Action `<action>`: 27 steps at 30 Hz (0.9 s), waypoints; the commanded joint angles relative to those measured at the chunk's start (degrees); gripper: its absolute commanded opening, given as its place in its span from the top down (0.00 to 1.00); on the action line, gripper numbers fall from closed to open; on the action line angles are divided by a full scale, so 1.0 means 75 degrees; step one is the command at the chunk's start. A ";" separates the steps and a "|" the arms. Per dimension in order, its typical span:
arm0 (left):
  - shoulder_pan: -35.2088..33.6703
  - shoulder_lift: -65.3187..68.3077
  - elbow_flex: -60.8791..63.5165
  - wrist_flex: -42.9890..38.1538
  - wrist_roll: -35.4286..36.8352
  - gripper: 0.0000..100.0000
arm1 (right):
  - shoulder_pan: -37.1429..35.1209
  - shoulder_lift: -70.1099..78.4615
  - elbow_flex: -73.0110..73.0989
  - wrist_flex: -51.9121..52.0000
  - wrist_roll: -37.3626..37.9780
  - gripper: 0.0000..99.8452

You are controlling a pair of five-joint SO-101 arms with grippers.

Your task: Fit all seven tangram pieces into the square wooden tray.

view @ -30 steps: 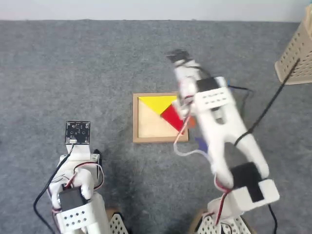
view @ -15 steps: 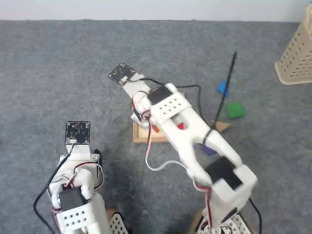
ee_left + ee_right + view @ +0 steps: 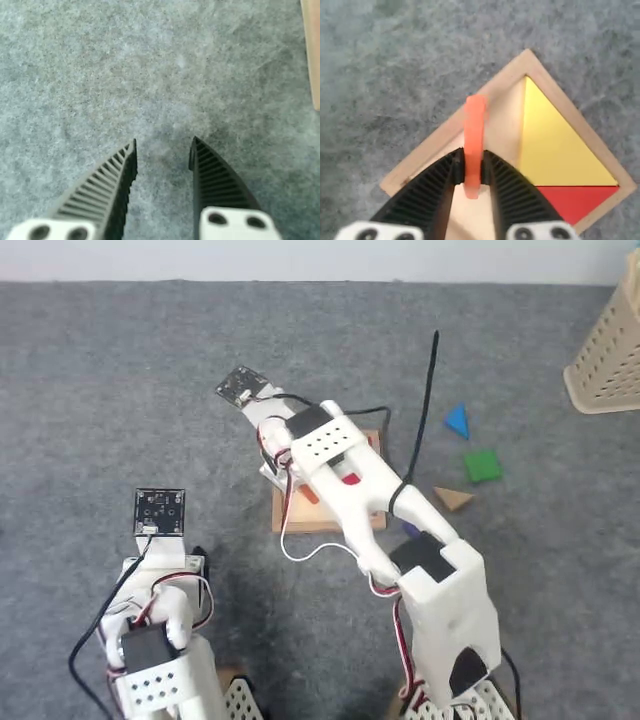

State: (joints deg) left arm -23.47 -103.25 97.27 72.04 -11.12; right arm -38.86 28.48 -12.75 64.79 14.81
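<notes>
My right gripper (image 3: 471, 157) is shut on an orange tangram piece (image 3: 474, 131), held on edge above the near-left part of the square wooden tray (image 3: 490, 87). A yellow triangle (image 3: 550, 145) and a red triangle (image 3: 575, 200) lie flat inside the tray. From above, the right arm covers most of the tray (image 3: 285, 525), with the orange piece (image 3: 310, 495) showing under it. A blue triangle (image 3: 457, 421), a green square (image 3: 482, 465) and a tan triangle (image 3: 452, 499) lie on the carpet to the right. My left gripper (image 3: 162, 155) hangs open over bare carpet.
A beige perforated basket (image 3: 610, 350) stands at the far right edge. A sliver of a purple piece (image 3: 410, 528) peeks out beside the right arm. The left arm (image 3: 160, 640) sits folded at the front left. Grey carpet covers the whole table.
The right arm has swung left, from the tray's right side to over its left part, carrying the orange piece. The left arm has not moved.
</notes>
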 commanded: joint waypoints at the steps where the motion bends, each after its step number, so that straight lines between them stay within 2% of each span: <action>1: -0.0023 -0.0059 -0.0088 0.0023 -0.0047 0.83 | 0.0311 -0.0158 -0.0457 0.0123 -0.0023 0.87; 9: -0.0023 -0.0059 -0.0088 0.0023 -0.0047 0.83 | 0.0791 -0.0533 -0.0539 0.0639 -0.0070 0.87; 11: -0.0023 -0.0059 -0.0088 0.0023 -0.0047 0.83 | 0.1084 -0.0932 -0.0527 0.0791 -0.0082 0.91; 13: -0.0023 -0.0059 -0.0088 0.0023 -0.0047 0.83 | 0.1295 -0.1354 -0.0422 0.0815 -0.0082 0.99; 16: -0.0023 -0.0059 -0.0088 0.0023 -0.0047 0.83 | 0.1319 -0.1987 0.0258 0.0662 -0.0082 0.99; 23: -0.0023 -0.0059 -0.0088 0.0023 -0.0047 0.83 | 0.0803 -0.3147 0.3294 -0.2221 -0.0070 0.99; 27: -0.0023 -0.0059 -0.0088 0.0023 -0.0047 0.83 | 0.0592 -0.2948 0.3915 -0.3311 -0.0082 0.99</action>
State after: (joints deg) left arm -23.56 -103.25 97.27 72.04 -11.12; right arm -33.32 9.85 15.65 46.07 14.73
